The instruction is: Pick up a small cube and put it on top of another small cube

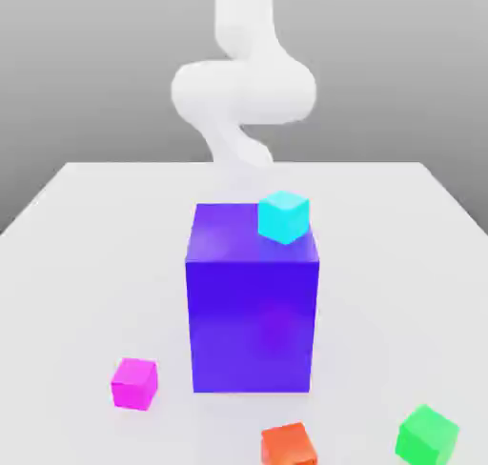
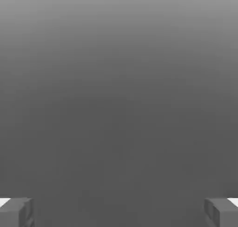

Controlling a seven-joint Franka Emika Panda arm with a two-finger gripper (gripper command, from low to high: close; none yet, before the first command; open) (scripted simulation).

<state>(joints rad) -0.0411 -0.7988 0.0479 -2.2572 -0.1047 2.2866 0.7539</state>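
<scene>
Small pink cube (image 1: 133,384) near the table's (image 1: 86,225) front edge, beside the big blue block (image 1: 253,311). Cyan cube (image 1: 283,216) atop that block. Orange cube (image 1: 288,445) and green cube (image 1: 427,435) along the front edge. Claw (image 2: 119,211) released, fingertips (image 2: 16,211) wide apart, grasping nothing.

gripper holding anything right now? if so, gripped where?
Nothing is held. In the hand view the gripper is open, its fingertips far apart with only bare grey between them. The small magenta cube sits untouched on the table.
</scene>
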